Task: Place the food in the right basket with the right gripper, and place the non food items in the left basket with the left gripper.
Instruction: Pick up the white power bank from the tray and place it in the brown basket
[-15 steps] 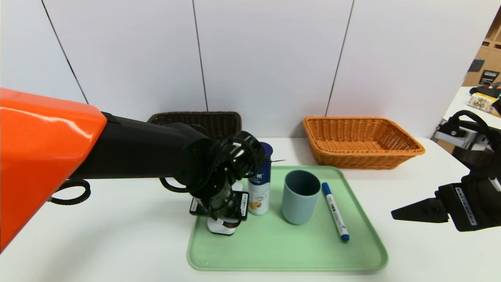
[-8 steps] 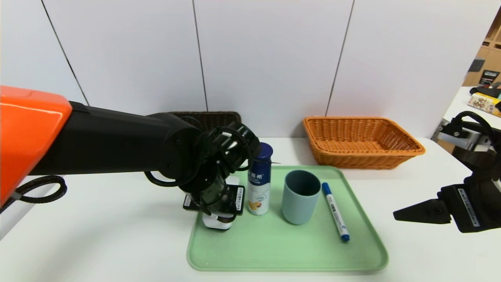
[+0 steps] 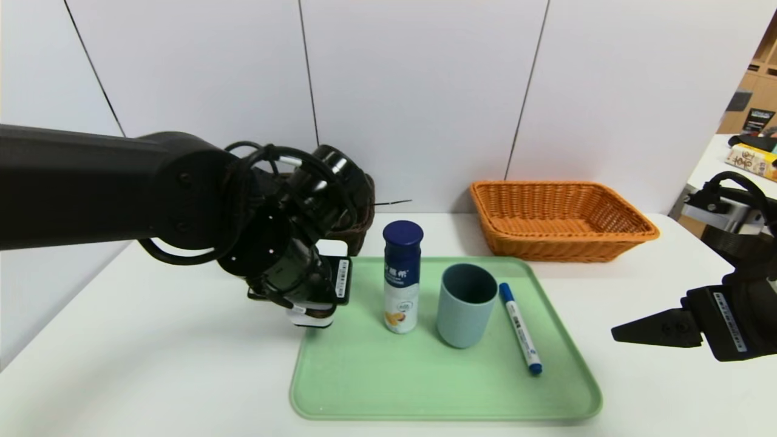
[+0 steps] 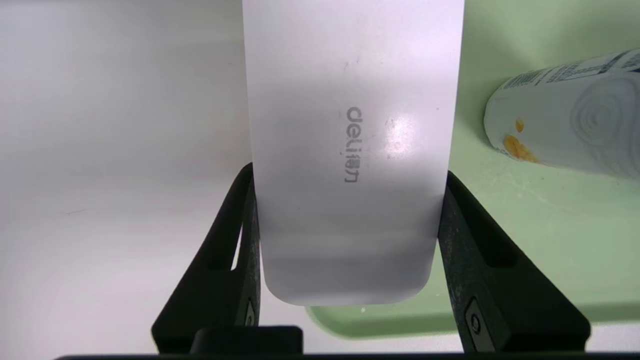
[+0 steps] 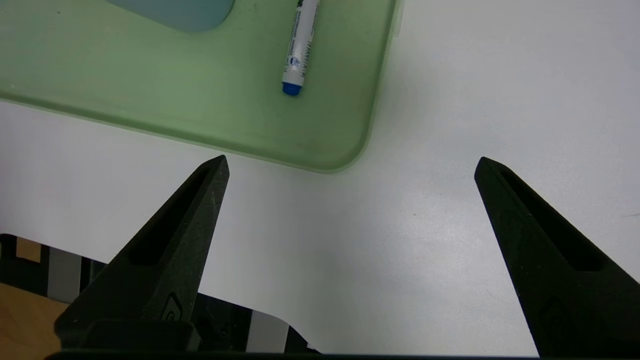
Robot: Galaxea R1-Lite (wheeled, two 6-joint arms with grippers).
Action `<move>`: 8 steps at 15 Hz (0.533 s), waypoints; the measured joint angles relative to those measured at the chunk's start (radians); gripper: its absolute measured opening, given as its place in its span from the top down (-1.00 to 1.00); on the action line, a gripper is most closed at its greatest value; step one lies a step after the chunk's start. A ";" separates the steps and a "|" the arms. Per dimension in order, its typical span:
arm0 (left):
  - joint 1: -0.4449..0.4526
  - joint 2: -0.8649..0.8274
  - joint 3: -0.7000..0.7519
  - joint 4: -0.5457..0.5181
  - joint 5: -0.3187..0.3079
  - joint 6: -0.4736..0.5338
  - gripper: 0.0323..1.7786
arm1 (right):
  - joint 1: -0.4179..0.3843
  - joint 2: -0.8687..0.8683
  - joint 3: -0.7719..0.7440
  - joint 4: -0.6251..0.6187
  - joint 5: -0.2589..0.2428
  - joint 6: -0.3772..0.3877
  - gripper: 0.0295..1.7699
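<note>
My left gripper (image 3: 311,306) is shut on a flat white box (image 4: 350,150) marked "deli" and holds it raised over the left edge of the green tray (image 3: 425,388). The same white box (image 3: 331,249) shows only in part behind the wrist. A white drink bottle (image 3: 402,276) with a blue cap stands upright on the tray, beside a grey-blue cup (image 3: 465,303) and a blue marker (image 3: 520,328) lying flat. The dark left basket (image 3: 362,206) is mostly hidden behind my arm. The orange right basket (image 3: 558,218) stands at the back right. My right gripper (image 5: 350,170) hovers open over bare table.
The white table (image 3: 152,364) runs out to the left of the tray and toward the front edge. A side table with books (image 3: 749,159) stands at the far right. In the right wrist view the marker (image 5: 300,47) and a tray corner (image 5: 345,160) lie ahead of the open fingers.
My left arm has risen and swung left and back, carrying the white box off the tray toward the dark basket. The bottle is now uncovered. The right gripper barely moved.
</note>
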State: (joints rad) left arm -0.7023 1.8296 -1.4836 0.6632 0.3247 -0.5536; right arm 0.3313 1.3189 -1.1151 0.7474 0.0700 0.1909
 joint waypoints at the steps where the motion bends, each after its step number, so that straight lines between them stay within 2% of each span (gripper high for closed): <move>1: 0.024 -0.029 -0.002 0.004 0.001 0.025 -0.10 | 0.000 0.000 0.000 0.000 0.000 0.000 -0.92; 5: 0.167 -0.108 -0.056 0.004 -0.012 0.216 -0.10 | 0.000 -0.002 0.000 0.000 0.001 0.000 -0.92; 6: 0.207 -0.113 -0.090 0.000 -0.036 0.285 -0.10 | 0.000 -0.005 0.000 0.000 0.003 0.000 -0.92; 8: 0.281 -0.104 -0.173 -0.001 -0.129 0.412 -0.10 | 0.000 -0.010 0.000 0.000 0.001 0.000 -0.92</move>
State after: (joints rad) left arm -0.4213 1.7251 -1.6568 0.6623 0.1962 -0.1419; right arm 0.3309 1.3089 -1.1155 0.7479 0.0706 0.1909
